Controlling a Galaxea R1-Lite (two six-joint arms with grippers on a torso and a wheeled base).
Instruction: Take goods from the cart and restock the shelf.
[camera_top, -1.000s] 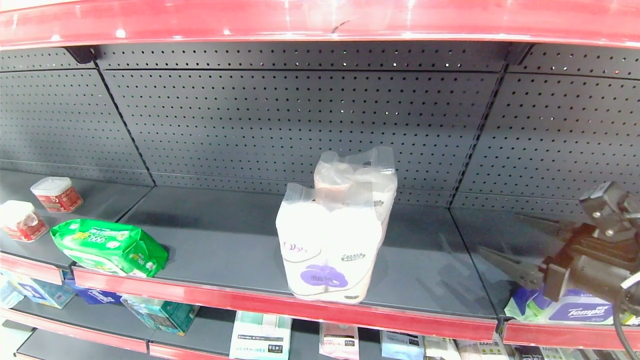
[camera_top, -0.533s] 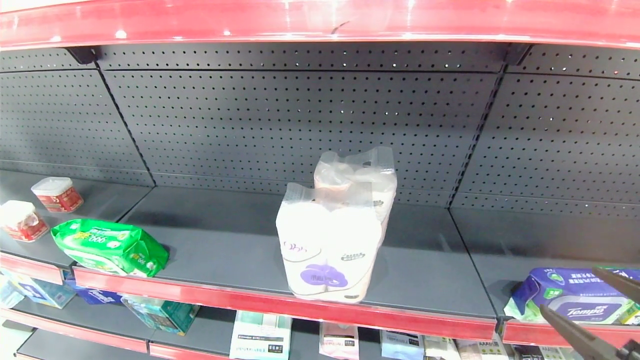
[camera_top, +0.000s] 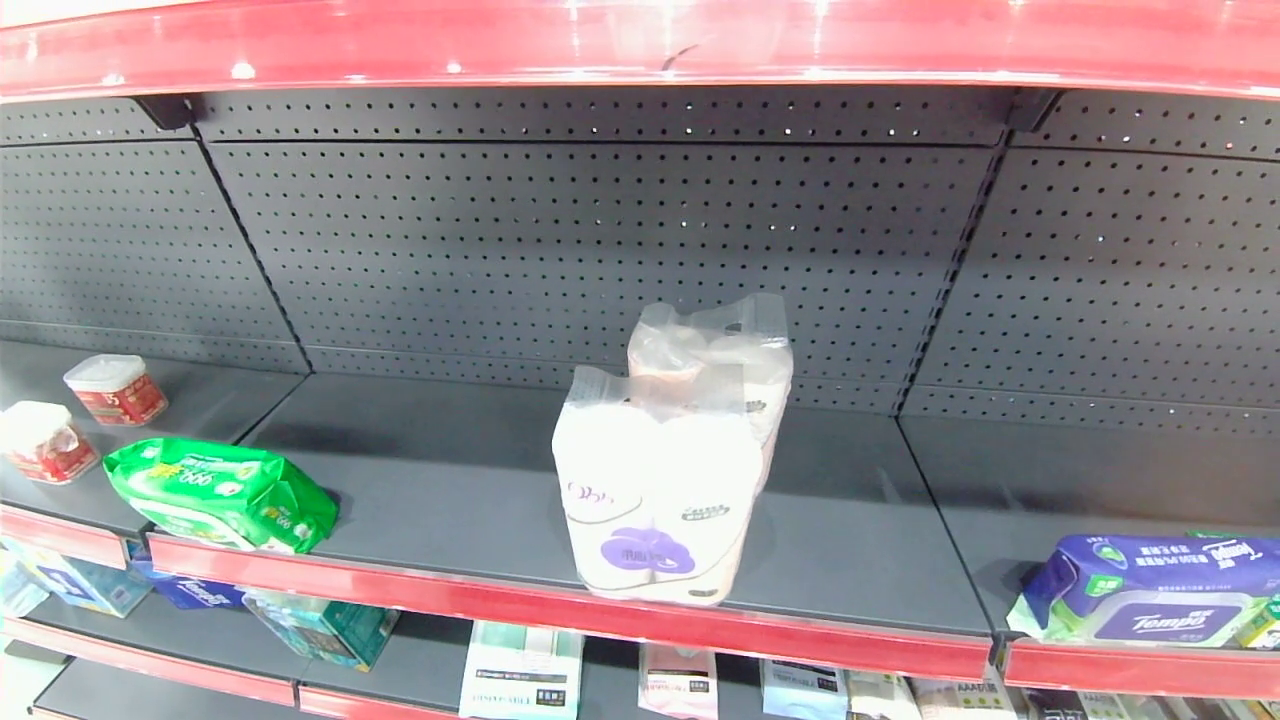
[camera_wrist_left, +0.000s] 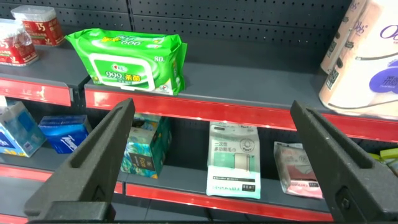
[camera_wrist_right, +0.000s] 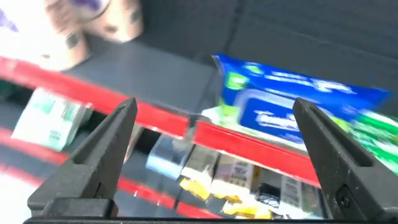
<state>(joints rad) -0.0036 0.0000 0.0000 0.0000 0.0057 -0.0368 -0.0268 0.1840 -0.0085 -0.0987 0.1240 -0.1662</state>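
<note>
Grey shelf (camera_top: 430, 480), tissue rolls (camera_top: 655, 490) at red edge (camera_top: 480, 598)

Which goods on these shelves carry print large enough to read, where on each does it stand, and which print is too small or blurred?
green soft wipes pack: large white digits on its lid label, readable.
blue-purple soft wipes pack: a white word on its front label, readable.
white toilet-roll pack: purple emblem, characters too small.
red-labelled round tubs: white digits on the red label, readable.
white pouch on the lower shelf: lines of characters, too small to be sure.
</note>
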